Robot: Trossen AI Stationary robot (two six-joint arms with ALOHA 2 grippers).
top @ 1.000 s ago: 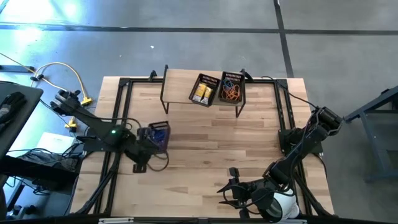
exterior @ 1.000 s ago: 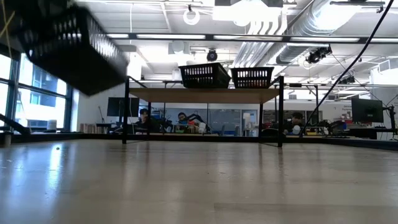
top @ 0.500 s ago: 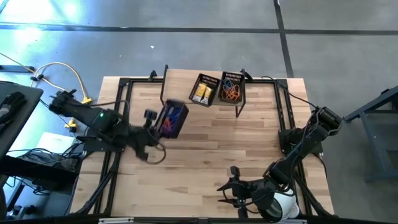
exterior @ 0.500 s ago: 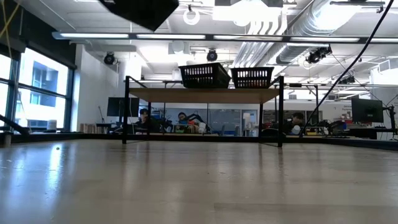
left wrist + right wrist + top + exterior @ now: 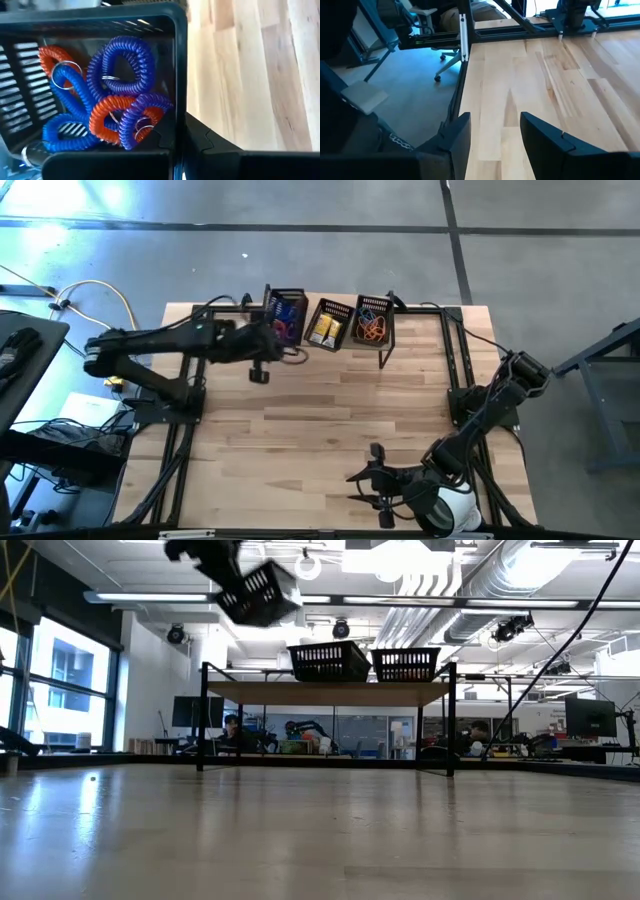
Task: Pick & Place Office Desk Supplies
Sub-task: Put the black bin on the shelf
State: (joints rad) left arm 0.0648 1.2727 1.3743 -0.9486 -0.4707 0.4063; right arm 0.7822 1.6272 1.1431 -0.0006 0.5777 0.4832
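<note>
The left claw [image 5: 268, 332] is clenched on the rim of a black basket [image 5: 285, 317] and holds it up in the air, tipped to one side. From above, this basket is at the left end of the small shelf [image 5: 270, 305] at the back of the wooden surface [image 5: 330, 420]. From down low, the basket [image 5: 258, 592] hangs higher than the shelf top [image 5: 330, 687] and above its left end.

Inside the held basket are curly loops [image 5: 117, 95], blue, purple and orange-red, all piled together. Some have small metal rings on them. The dark fingers [image 5: 170, 135] pinch the basket wall right beside the loops.

Two more black baskets sit on the shelf, right of the held one. The middle basket [image 5: 331, 325] has small yellow packets [image 5: 323, 330] in it. The right basket [image 5: 373, 322] has thin orange bands [image 5: 372, 330] and some blue ones.

The right claw [image 5: 372, 485] is far from the shelf, at the front edge of the surface. Its fingers [image 5: 545, 137] are apart and it holds nothing. A white tape roll [image 5: 455, 510] sits just behind it on the arm's side.
</note>
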